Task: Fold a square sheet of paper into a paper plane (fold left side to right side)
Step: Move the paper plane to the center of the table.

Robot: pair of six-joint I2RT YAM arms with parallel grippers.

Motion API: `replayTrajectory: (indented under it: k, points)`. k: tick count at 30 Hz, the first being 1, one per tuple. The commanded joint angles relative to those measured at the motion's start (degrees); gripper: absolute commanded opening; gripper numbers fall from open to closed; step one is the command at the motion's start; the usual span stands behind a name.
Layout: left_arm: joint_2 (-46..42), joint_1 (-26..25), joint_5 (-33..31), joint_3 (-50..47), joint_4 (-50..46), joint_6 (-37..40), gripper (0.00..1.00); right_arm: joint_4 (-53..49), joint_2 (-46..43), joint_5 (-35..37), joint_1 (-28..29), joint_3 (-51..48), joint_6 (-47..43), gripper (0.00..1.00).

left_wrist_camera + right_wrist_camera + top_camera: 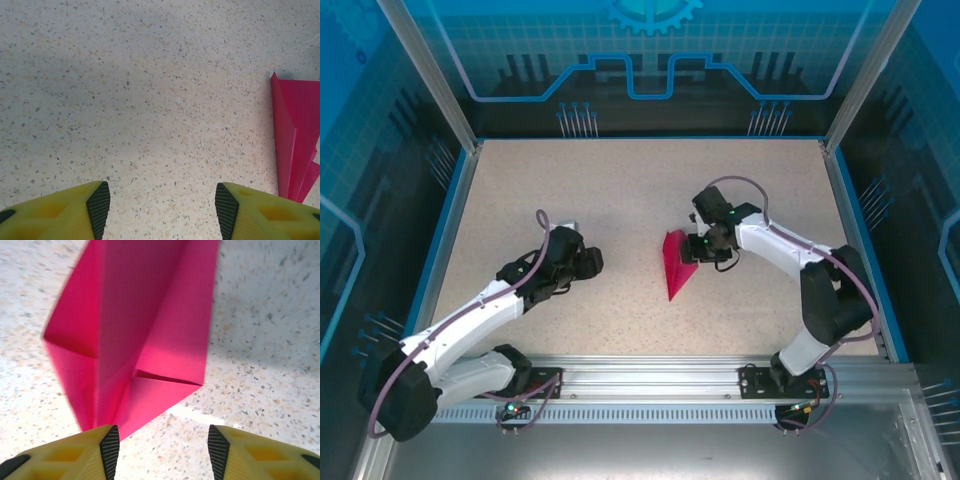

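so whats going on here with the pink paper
Two robot arms are folding a pink sheet into a paper plane. It is already creased into a narrow pointed shape and lies near the middle of the table. The right tool sits right at the paper's edge with its jaws open and a bit of the paper between them. The left tool hovers open over bare tabletop, with the paper off to its right and untouched.
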Motion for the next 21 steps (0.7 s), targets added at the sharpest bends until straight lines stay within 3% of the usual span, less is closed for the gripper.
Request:
replayTrajectory:
  k: [1, 7, 21]
  points:
    - [-1.13, 0.37, -2.2, 0.3, -0.94, -0.84, 0.63, -6.09, -1.03, 3.72, 4.64, 2.21, 3.54, 0.57]
    - [-1.12, 0.38, -1.89, 0.32, -0.86, -0.27, 0.63, -3.16, 3.54, 2.15, 6.82, 2.0, 9.04, 0.67]
    - [-0.74, 0.38, -2.18, -0.2, -0.64, 0.0, 0.64, -1.25, 10.07, 0.02, 9.15, 4.52, 9.7, 0.65]
